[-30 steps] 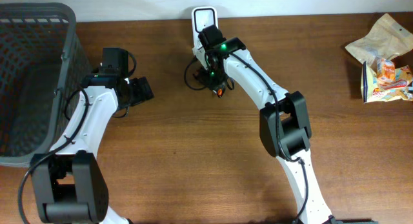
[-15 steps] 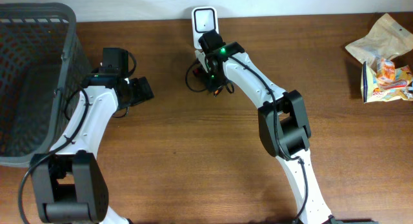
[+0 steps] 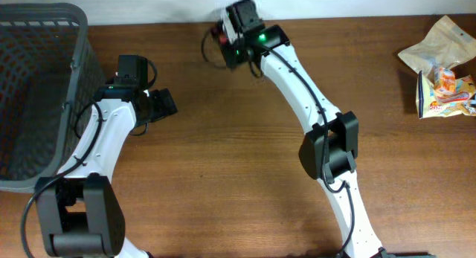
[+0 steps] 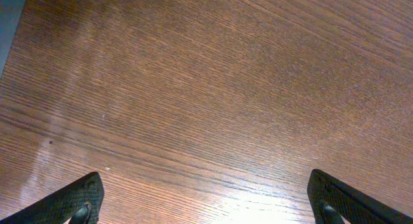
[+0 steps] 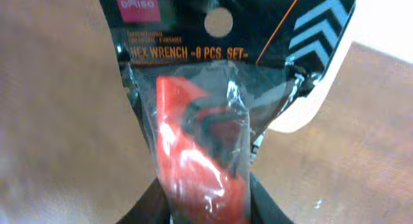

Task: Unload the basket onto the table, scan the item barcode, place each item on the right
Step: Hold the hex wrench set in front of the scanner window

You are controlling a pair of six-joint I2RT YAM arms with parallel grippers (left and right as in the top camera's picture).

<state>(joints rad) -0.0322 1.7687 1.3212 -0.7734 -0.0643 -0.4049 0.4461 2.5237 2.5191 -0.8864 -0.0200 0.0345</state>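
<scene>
1. Overhead, above a brown wooden bench (image 3: pixel 223 176), we see two white arms. The right arm stretches to the far edge, where the right gripper (image 3: pixel 227 42) has a small red-and-black hex wrench pack (image 3: pixel 216 32) in its hold. From this height we cannot make out the jaws themselves. The left gripper (image 3: pixel 160 103) hovers over the left part of the bench, near a dark mesh basket (image 3: pixel 37 20) at the left end. Crumpled snack bags (image 3: pixel 442 65) lie at the far right, well apart from both arms.
2. Left wrist view: we look down on bare wood grain. Only the two dark fingertips (image 4: pixel 77 199) show, one in each lower corner, so this gripper is spread wide with nothing between its jaws.
3. Right wrist view: the pack fills the frame, upright, clamped at its lower end between two dark fingers (image 5: pixel 150 211) drawn in close against it. Its black header card reads "HEX WRENCH 8 PCS SET", with a punched hang hole above. Clear plastic below covers an orange-red holder. A blurred white shape (image 5: pixel 310 101) sits behind the pack's right side.
</scene>
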